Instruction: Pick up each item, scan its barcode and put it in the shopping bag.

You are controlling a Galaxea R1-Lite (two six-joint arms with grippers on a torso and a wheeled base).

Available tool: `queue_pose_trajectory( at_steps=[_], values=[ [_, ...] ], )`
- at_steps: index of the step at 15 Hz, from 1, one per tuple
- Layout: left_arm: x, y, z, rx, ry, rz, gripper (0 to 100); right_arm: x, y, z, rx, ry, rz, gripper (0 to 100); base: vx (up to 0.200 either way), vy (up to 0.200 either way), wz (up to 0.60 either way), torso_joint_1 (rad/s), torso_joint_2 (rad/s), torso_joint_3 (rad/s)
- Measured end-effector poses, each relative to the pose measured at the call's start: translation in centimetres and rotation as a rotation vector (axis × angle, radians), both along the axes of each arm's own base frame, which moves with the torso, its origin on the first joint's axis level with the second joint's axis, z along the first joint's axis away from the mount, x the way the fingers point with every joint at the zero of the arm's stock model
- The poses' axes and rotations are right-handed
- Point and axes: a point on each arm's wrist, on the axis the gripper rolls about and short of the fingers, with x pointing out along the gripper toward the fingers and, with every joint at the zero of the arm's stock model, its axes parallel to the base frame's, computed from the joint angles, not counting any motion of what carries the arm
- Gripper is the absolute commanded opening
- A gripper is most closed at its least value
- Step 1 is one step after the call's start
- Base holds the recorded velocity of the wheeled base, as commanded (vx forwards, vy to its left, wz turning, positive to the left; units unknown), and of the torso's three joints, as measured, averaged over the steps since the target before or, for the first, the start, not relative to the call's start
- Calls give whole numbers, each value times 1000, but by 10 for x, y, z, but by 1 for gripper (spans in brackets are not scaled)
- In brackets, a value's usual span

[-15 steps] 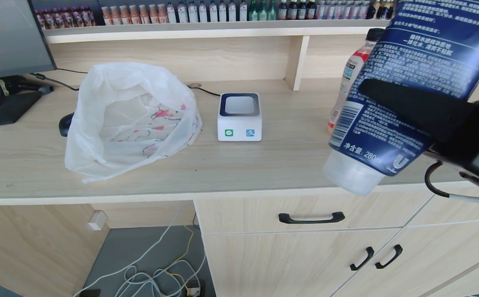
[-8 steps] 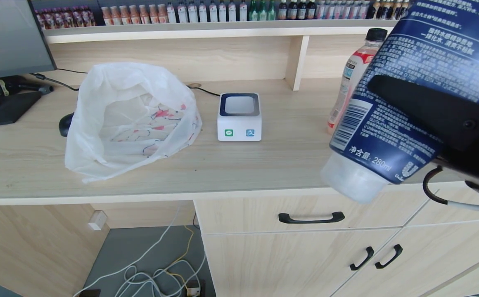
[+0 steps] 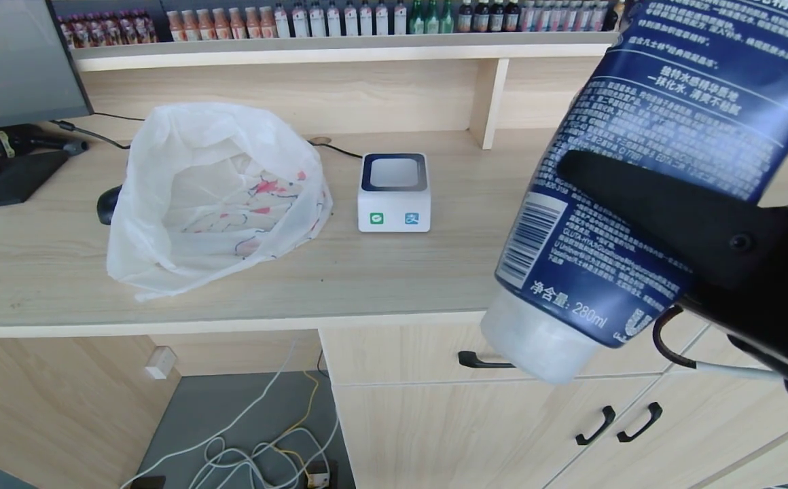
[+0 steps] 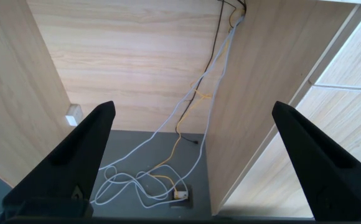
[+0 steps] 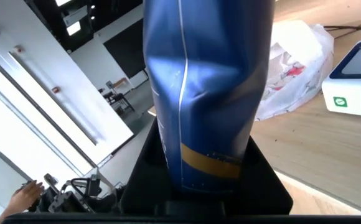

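My right gripper (image 3: 666,210) is shut on a dark blue tube (image 3: 645,176) with a frosted cap, held tilted with the cap down, close to the head camera, above the counter's front right edge. Its barcode (image 3: 530,231) faces the head camera. In the right wrist view the tube (image 5: 208,81) rises out of the gripper (image 5: 205,168). A white scanner box (image 3: 394,192) stands mid-counter, and the open white shopping bag (image 3: 214,193) lies to its left. My left gripper (image 4: 193,109) is open and holds nothing, low beside the cabinet over floor cables.
A monitor (image 3: 13,61) and a black mouse (image 3: 105,204) sit at the counter's left end. A back shelf (image 3: 367,44) carries several bottles, with an upright divider (image 3: 489,102) behind the scanner. Drawers with black handles (image 3: 598,424) are below. Cables (image 4: 162,180) lie on the floor.
The right gripper has carried the tube down and to the left in the head view; it now covers the drink bottle that stood at the back right.
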Motion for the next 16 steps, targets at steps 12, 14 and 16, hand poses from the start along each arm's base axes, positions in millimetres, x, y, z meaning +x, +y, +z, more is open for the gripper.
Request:
queue_pose_trajectory(
  at_steps=[12,14,16],
  values=[
    [0,0,0,0,0,0,100,8,13,-9,-13,-4,28,0,0,0,0,0,0,0],
    [0,0,0,0,0,0,100,8,13,-9,-14,-6,27,0,0,0,0,0,0,0],
    [0,0,0,0,0,0,100,8,13,-9,-15,-9,25,0,0,0,0,0,0,0]
  ],
)
